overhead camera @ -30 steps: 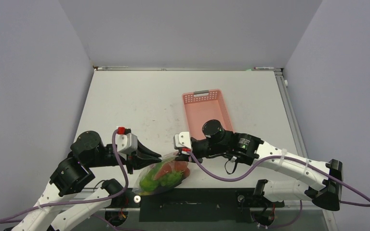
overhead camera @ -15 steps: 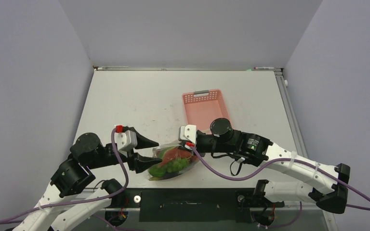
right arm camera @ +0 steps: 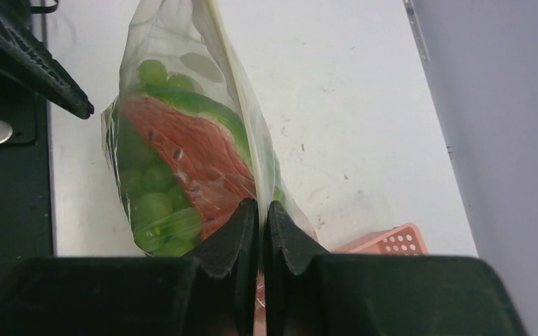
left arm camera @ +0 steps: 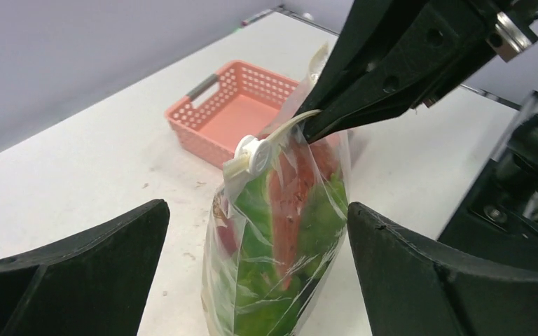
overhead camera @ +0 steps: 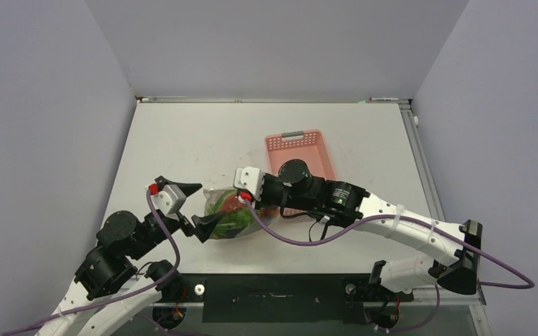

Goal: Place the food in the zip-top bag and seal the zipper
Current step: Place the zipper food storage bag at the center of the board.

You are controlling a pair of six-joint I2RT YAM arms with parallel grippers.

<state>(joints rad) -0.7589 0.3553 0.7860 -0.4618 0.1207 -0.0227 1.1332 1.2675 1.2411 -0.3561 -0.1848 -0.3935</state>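
Note:
The clear zip-top bag (overhead camera: 230,215) hangs from my right gripper (overhead camera: 244,201), which is shut on its top edge. In the right wrist view the zipper (right arm camera: 232,91) runs as a pale strip up from the shut right gripper (right arm camera: 260,207). The food (right arm camera: 161,189) shows through the bag as green round pieces and a red piece. A white slider tab (left arm camera: 255,154) sits on the zipper beside the right gripper (left arm camera: 314,130). My left gripper (left arm camera: 256,206) is open, its fingers (left arm camera: 77,269) standing on either side of the bag (left arm camera: 280,238) without touching it. From above, the left gripper (overhead camera: 199,208) is just left of the bag.
The pink slotted basket (overhead camera: 319,145) stands behind the right arm, also visible as a pink basket (left arm camera: 214,105) in the left wrist view. The table's near edge has a black strip (overhead camera: 273,297) with the arm bases. White table surface (overhead camera: 182,147) stretches to the back wall.
My left gripper has opened, let go of the bag and drawn back to the left. The right gripper has carried the bag away from the near edge, toward the table's middle.

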